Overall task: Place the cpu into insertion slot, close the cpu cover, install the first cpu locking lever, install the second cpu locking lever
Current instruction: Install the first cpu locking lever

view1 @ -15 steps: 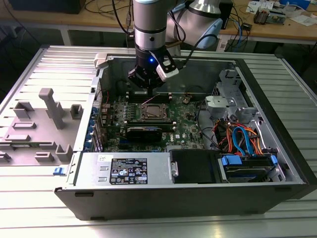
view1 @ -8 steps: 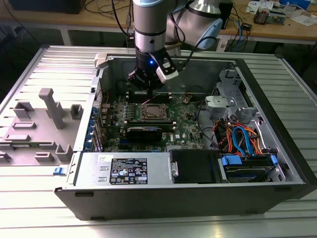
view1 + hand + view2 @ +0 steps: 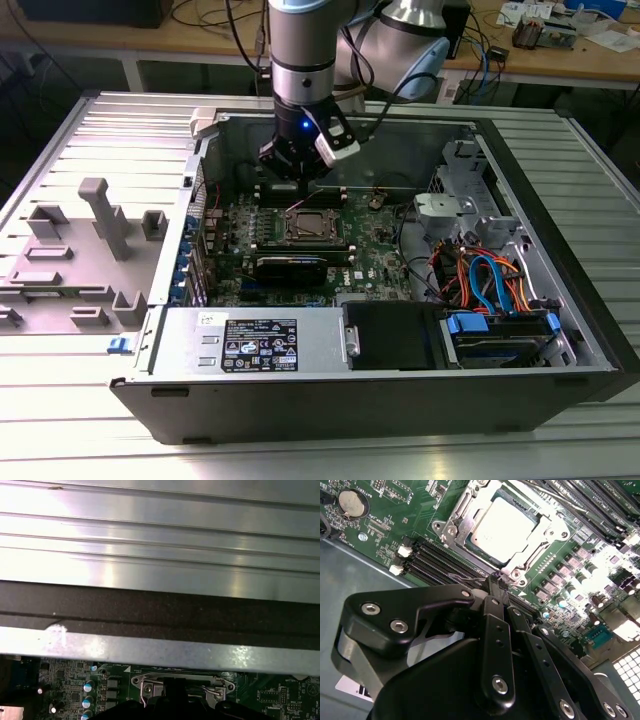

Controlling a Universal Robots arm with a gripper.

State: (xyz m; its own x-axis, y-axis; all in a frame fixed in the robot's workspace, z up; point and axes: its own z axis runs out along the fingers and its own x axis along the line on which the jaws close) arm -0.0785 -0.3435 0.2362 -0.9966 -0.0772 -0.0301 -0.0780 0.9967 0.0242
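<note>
A: Open computer case (image 3: 560, 290) on the bench, green board (image 3: 375, 250) inside, and the claw (image 3: 297, 178) hangs just beyond the socket (image 3: 312, 228).

B: Its fingers (image 3: 495, 592) look pinched together near a thin wire lever. The chip (image 3: 506, 526) sits in the socket, the cover (image 3: 470, 507) framing it.

A: Risk? That springy lever could slip off the tips and snap back.

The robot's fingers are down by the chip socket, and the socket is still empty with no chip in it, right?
Not quite. The fingers are by the insertion slot, but the second wrist view shows the cpu already in it.
</note>
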